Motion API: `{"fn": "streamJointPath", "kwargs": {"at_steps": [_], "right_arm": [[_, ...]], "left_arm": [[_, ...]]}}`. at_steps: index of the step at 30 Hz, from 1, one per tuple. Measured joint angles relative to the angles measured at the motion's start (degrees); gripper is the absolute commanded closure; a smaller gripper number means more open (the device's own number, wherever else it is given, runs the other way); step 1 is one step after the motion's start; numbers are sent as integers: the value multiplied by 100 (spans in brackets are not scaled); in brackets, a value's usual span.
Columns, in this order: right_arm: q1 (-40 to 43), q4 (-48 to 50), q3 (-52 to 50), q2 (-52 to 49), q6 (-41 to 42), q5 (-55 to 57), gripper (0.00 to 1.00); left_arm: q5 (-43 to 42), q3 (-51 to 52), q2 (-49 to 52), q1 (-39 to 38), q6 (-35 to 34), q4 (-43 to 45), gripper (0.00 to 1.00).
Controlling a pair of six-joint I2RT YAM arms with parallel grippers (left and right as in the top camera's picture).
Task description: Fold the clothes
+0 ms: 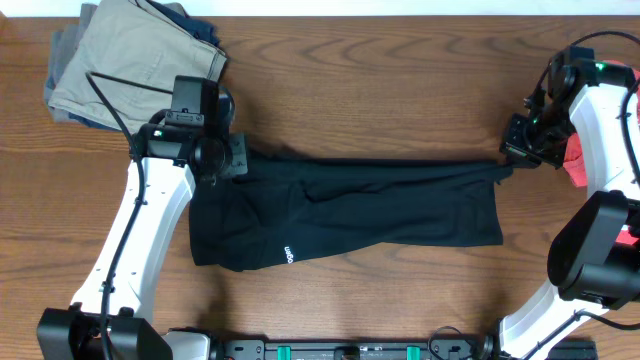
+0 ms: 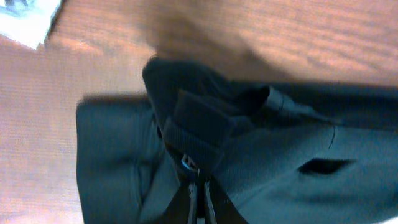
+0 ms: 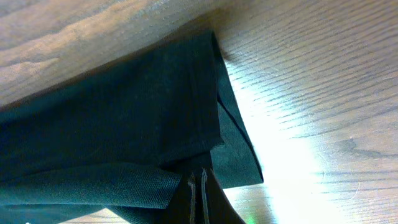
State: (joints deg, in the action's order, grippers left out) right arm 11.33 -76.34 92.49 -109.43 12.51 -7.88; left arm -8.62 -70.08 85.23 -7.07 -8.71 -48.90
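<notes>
- My left gripper is closed tight, jaws pinched on the top-left corner of the clothes.
- In the left wrist view, the left gripper has a thick ribbed band of the black fabric bunched up right at the fingertips. It is folded over itself and humped above the rest of the cloth.
- My right gripper is also fully closed, clamped on the top-right corner of the same garment.
- In the right wrist view, the right gripper has its fingers together with the hemmed edge of the clothes running into them. A second layer of cloth shows underneath.
- The clothes are held with their top edge up off the table, stretched left to right between my two grippers. The top edge is drawn taut into a near-straight line and the lower edge sags toward the near side.
- The white logo sits near the bottom edge, left of centre.
- From the left wrist, the clothes show a small dark slit in the fabric right of the fingers. I can't tell what it is.
- The khaki trousers are folded on a darker stack at the far-left corner, apart from the black garment.
- The red T-shirt is at the right edge, mostly hidden behind my right arm.
</notes>
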Motion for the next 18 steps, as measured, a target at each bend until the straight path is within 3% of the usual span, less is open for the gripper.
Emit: {"fn": "streamJointPath", "kwargs": {"at_steps": [18], "right_arm": [[0,682,-1045,0,-15,26,99]], "left_arm": [[-2,9,0,0,-269,-1648,94]]}}
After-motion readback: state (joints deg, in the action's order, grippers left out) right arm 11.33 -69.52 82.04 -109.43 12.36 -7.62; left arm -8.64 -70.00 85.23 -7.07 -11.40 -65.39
